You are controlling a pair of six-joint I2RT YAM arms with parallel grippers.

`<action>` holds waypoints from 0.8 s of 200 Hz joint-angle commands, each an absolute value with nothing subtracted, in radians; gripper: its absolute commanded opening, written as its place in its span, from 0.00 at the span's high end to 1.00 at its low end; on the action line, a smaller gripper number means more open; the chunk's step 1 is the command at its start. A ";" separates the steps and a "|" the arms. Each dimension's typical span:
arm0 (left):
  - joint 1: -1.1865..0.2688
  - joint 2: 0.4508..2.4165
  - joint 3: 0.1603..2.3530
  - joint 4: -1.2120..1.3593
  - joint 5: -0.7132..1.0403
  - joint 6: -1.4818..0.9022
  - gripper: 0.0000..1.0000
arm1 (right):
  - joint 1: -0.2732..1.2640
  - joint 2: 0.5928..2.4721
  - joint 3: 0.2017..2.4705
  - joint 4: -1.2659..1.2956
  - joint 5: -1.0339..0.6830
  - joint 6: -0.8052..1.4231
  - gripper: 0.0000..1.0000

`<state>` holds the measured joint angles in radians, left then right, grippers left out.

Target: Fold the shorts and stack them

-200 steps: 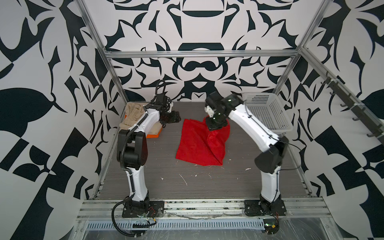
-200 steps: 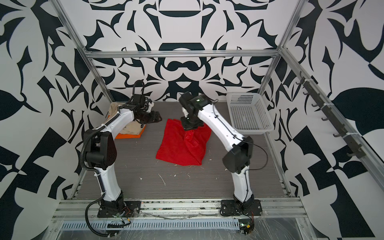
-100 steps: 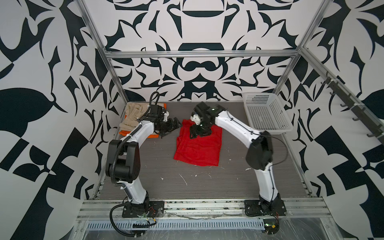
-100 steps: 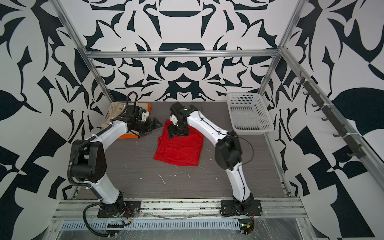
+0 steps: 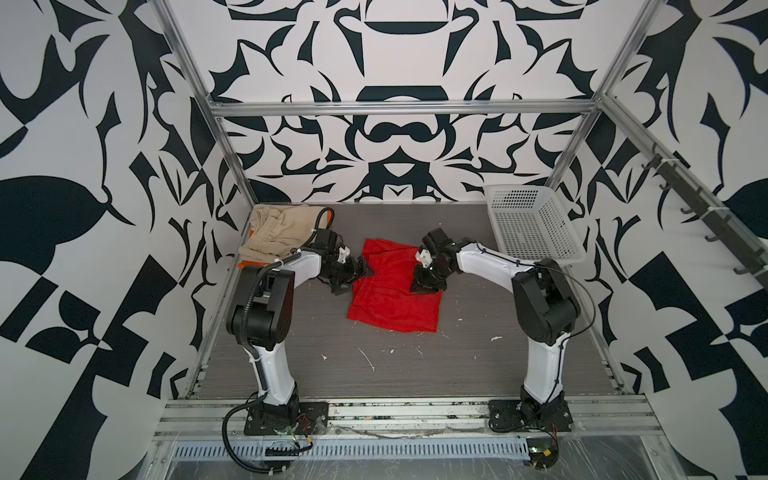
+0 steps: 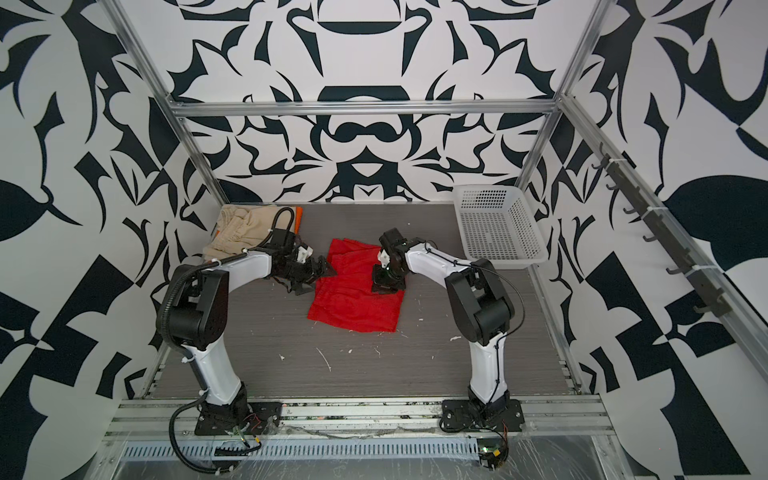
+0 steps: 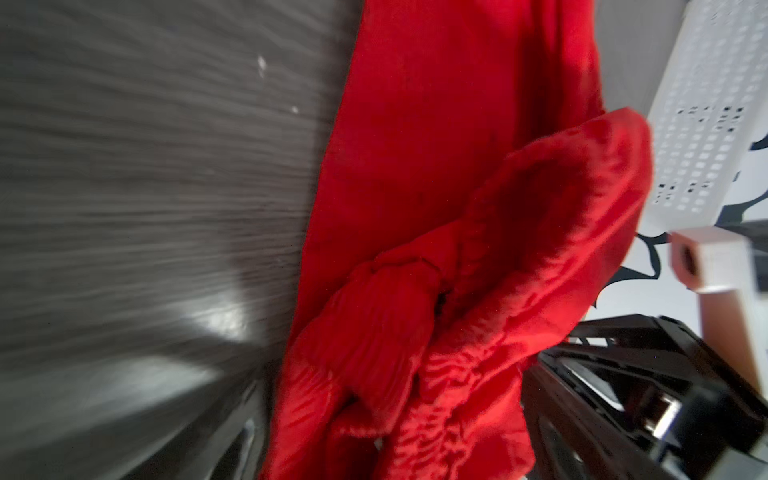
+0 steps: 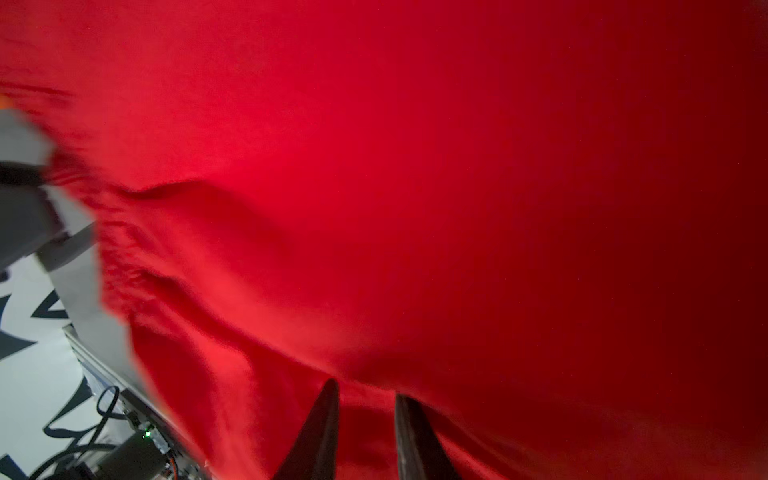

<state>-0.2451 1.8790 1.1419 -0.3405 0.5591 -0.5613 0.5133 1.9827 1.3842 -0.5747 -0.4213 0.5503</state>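
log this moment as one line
phase: folding red shorts | left gripper: open at their edge | right gripper: on cloth, grip unclear | beige shorts: atop orange shorts

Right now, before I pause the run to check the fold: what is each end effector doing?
Left end effector: open, at the edge of the red shorts.
Right end effector: partly open, on the red shorts.

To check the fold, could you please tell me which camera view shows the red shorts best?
A top view: the red shorts show nearly their whole outline there. The left wrist view gives only a blurred, bunched part; the right wrist view only close-up red cloth.
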 commanded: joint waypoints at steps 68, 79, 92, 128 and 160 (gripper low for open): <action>-0.402 2.026 1.224 -0.201 0.557 -0.608 0.34 | 0.523 2.012 1.292 -0.377 -0.423 0.628 0.83; -0.412 2.026 1.247 -0.203 0.539 -0.607 0.48 | 0.528 2.009 1.288 -0.365 -0.419 0.634 0.84; -0.414 2.020 1.283 -0.237 0.508 -0.597 0.70 | 0.530 1.990 1.287 -0.363 -0.409 0.635 0.84; -0.406 1.964 1.462 -0.554 0.316 -0.389 1.00 | 0.530 1.847 1.279 -0.360 -0.356 0.612 0.67; -0.364 1.926 1.663 -0.807 0.158 -0.169 1.00 | 0.511 1.704 1.261 -0.375 -0.303 0.591 0.49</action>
